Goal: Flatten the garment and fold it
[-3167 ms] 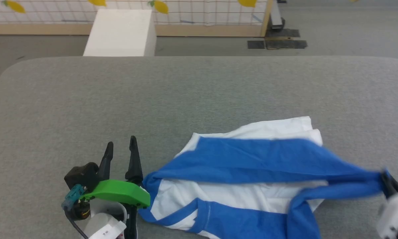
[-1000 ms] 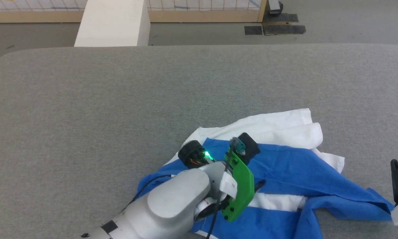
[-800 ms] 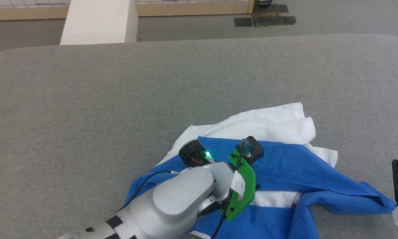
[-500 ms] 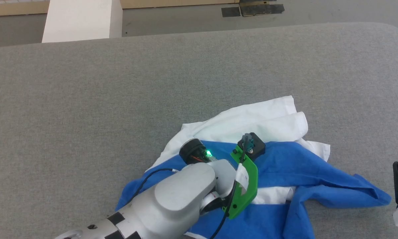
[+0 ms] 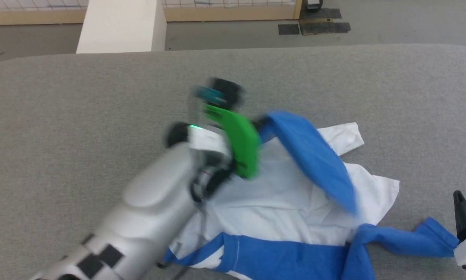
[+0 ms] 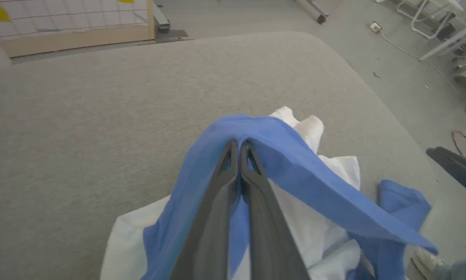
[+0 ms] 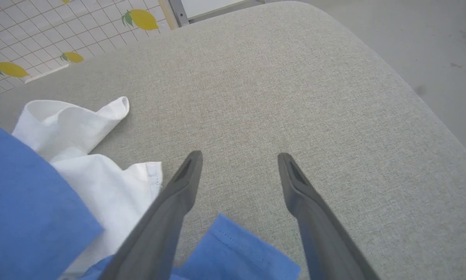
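Left hand [image 6: 239, 144]: fingers pressed together, pinching a blue fold [image 6: 295, 167] of the shirt [image 5: 279, 202] and holding it raised off the grey table [image 5: 100, 97]; the arm is blurred in the head view. The rest of the shirt lies crumpled on the near right part of the table, white body up. Right hand [image 7: 239, 154]: fingers spread, holding nothing, low over the table with a blue corner of the shirt under them.

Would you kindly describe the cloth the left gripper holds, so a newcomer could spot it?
On the large grey padded table, a soft white-and-blue T-shirt lies crumpled. The left gripper is shut on its bright blue band, the one blue part lifted off the white cloth; the others lie low.
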Robot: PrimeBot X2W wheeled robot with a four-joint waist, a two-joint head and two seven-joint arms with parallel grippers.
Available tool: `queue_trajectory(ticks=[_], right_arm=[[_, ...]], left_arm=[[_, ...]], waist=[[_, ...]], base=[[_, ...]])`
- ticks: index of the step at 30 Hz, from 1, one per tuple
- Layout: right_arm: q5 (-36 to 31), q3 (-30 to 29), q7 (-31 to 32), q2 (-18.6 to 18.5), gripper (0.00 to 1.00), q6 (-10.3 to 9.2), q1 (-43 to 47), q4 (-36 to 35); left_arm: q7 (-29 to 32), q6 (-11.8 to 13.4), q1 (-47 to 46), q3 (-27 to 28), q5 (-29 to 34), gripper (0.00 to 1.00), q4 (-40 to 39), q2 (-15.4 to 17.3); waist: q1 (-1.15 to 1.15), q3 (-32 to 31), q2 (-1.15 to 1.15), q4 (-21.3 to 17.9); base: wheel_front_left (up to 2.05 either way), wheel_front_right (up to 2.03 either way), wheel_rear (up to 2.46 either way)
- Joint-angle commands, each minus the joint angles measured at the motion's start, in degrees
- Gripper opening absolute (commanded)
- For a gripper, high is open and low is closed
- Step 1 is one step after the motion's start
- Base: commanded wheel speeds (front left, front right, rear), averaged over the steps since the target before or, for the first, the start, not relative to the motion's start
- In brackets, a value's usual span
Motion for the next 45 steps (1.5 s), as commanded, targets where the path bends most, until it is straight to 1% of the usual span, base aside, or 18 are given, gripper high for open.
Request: queue_trajectory(ticks=[1, 6, 8, 11, 12, 14, 16, 17, 18, 19, 22, 24, 27, 30, 33, 39, 44, 45], right_arm=[[-0.3, 0.2, 0.0, 0.0, 1.0, -0.08, -0.3, 0.0], [-0.3, 0.6, 0.1, 0.0, 1.0, -0.08, -0.2, -0.2], [-0.3, 0.7, 0.1, 0.0, 1.0, -0.08, -0.2, -0.4], [-0.4, 0.8, 0.2, 0.0, 1.0, -0.08, 0.0, -0.6], [-0.4, 0.8, 0.2, 0.0, 1.0, -0.08, 0.0, -0.8], [-0.6, 0.9, 0.5, 0.0, 1.0, -0.08, 0.1, -1.0], [-0.9, 1.1, 0.9, 0.0, 1.0, -0.08, 0.0, -1.1], [-1.0, 1.4, 1.1, 0.0, 1.0, -0.08, 0.0, -1.1], [-1.2, 1.7, 1.2, 0.0, 1.0, -0.08, -0.1, -1.2], [-1.4, 2.5, 1.4, 0.0, 1.0, -0.08, -0.3, -1.4], [-2.2, 6.1, 2.1, 0.0, 1.0, -0.08, -2.0, -2.2], [-3.2, 10.1, 3.2, -0.3, 1.0, -0.08, -4.2, -2.4], [-4.8, 15.9, 6.7, -1.5, 1.0, -0.08, -9.1, -1.0], [-6.9, 21.4, 12.3, -3.7, 1.0, -0.08, -14.3, 3.3], [-8.6, 27.2, 17.6, -7.1, 1.0, -0.08, -19.7, 9.7], [-7.3, 36.3, 23.3, -11.8, 1.0, -0.08, -25.4, 20.2], [-3.1, 43.0, 27.8, -15.2, 1.0, -0.08, -26.3, 24.0], [-2.3, 43.8, 28.3, -16.0, 0.31, -0.08, -26.8, 24.1]], left_arm=[[-2.2, 2.3, 0.8, 2.6, -0.9, 0.0, 0.2, 2.2], [-11.8, 12.6, 7.0, 14.8, -3.8, 0.0, 0.9, 9.9], [-15.5, 15.9, 10.8, 19.7, -5.7, 0.0, 0.9, 12.2], [-20.7, 19.5, 17.1, 26.6, -9.2, 0.0, 0.3, 13.9], [-22.9, 20.4, 19.4, 29.6, -10.9, 0.0, -0.1, 13.8], [-24.7, 21.3, 23.2, 32.6, -12.8, 0.0, -0.3, 14.0], [-25.8, 21.3, 25.7, 34.1, -14.1, 0.0, -0.9, 13.5], [-26.1, 21.1, 26.6, 34.2, -14.3, 0.18, -1.4, 13.3], [-26.5, 20.6, 27.0, 34.6, -14.8, 0.44, -2.2, 12.7], [-27.2, 19.8, 27.3, 34.9, -14.9, 1.0, -3.0, 12.4], [-29.2, 17.3, 27.3, 34.2, -11.8, 1.0, -5.9, 13.7], [-30.6, 16.3, 27.7, 33.5, -6.3, 1.0, -9.1, 15.6], [-31.1, 17.0, 29.5, 35.1, 5.6, 1.0, -15.7, 16.1], [-31.1, 17.8, 33.4, 38.8, 15.3, 1.0, -21.7, 12.9], [-31.1, 17.1, 37.0, 40.7, 22.3, 1.0, -25.1, 9.1], [-31.1, 13.5, 38.8, 44.0, 28.1, 1.0, -26.4, 2.9], [-31.1, 10.6, 38.4, 45.9, 30.6, 1.0, -25.6, -0.3], [-31.1, 10.0, 38.1, 46.3, 31.2, 1.0, -25.4, -0.9]], waist=[[0.0, -0.6, 0.0, 0.7], [0.0, -0.6, 0.0, 0.9], [0.0, -0.4, 0.0, 1.1], [0.0, -0.1, 0.0, 1.4], [0.0, 0.0, 0.0, 1.6], [0.0, 0.1, 0.0, 2.0], [0.0, 0.1, 0.0, 2.5], [0.0, 0.0, 0.0, 2.8], [0.0, -0.1, 0.0, 3.0], [0.0, -0.2, 0.0, 3.2], [0.0, -0.6, 0.0, 3.1], [0.0, -0.8, 0.0, 2.6], [0.0, -0.4, 0.0, 2.3], [0.0, 0.5, 0.0, 2.3], [0.0, 1.9, 0.0, 3.2], [0.0, 4.7, 0.0, 6.2], [0.0, 6.2, 0.0, 8.3], [0.0, 6.4, 0.0, 8.6]], base=[[0.0, 0.0, 0.0], [0.0, 0.0, 0.0], [0.0, 0.0, 0.0], [0.0, 0.0, 0.0], [0.0, 0.0, 0.0], [0.0, 0.0, 0.0], [0.0, 0.0, 0.0], [0.0, 0.0, 0.0], [0.0, 0.0, 0.0], [0.0, 0.0, 0.0], [0.0, 0.0, 0.0], [0.0, 0.0, 0.0], [0.0, 0.0, 0.0], [0.0, 0.0, 0.0], [0.0, 0.0, 0.0], [0.0, 0.0, 0.0], [0.0, 0.0, 0.0], [0.0, 0.0, 0.0]])
